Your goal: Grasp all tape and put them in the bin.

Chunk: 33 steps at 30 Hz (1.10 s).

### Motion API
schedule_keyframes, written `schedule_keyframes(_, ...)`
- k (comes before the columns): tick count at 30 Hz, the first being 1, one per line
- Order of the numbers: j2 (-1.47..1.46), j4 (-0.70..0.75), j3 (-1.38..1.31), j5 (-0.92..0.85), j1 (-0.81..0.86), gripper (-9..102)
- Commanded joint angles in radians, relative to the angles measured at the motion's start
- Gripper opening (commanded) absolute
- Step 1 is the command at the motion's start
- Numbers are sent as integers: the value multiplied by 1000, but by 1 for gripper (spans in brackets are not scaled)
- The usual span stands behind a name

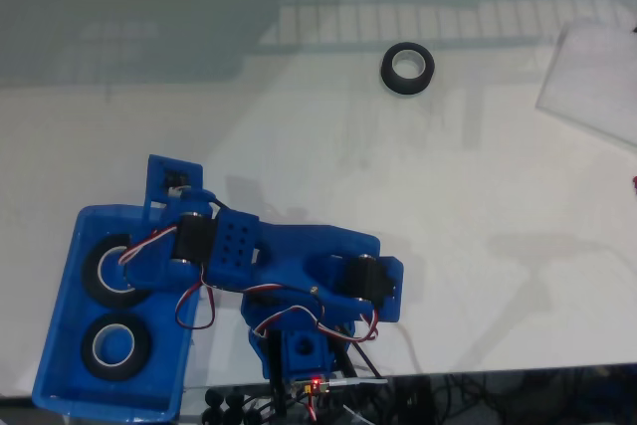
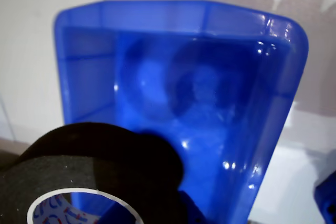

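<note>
Arm (image 1: 224,251) over bin (image 1: 60,345); 3rd tape (image 1: 407,69) far off.

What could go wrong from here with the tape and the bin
1. One roll still lies far out on the table, well away from the bin; the long reach could end in a poor grip.
2. The roll in the bin and the one still in the gripper will fill much of the bin floor, so a third may land on top and roll out over the low wall.
3. The arm overhangs the bin's edge; swinging away could nudge the bin.
</note>
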Motion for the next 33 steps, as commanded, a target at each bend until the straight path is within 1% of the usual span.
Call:
schedule_keyframes(1,-8,-35,0,-8,-11,0)
schedule_keyframes(3,-23,-51,0,-8,-12,1)
schedule_keyframes(4,-29,-55,0,-5,-12,4)
schedule_keyframes(10,-35,-72,0,-5,-11,34)
schedule_keyframes(12,-34,-77,0,0,-8,39)
schedule_keyframes(19,-23,-92,0,3,28,41)
schedule_keyframes(24,-31,-127,0,-3,115,41)
schedule_keyframes(28,-40,-156,-3,-15,232,41)
schedule_keyframes(33,-32,-219,-2,-58,454,41)
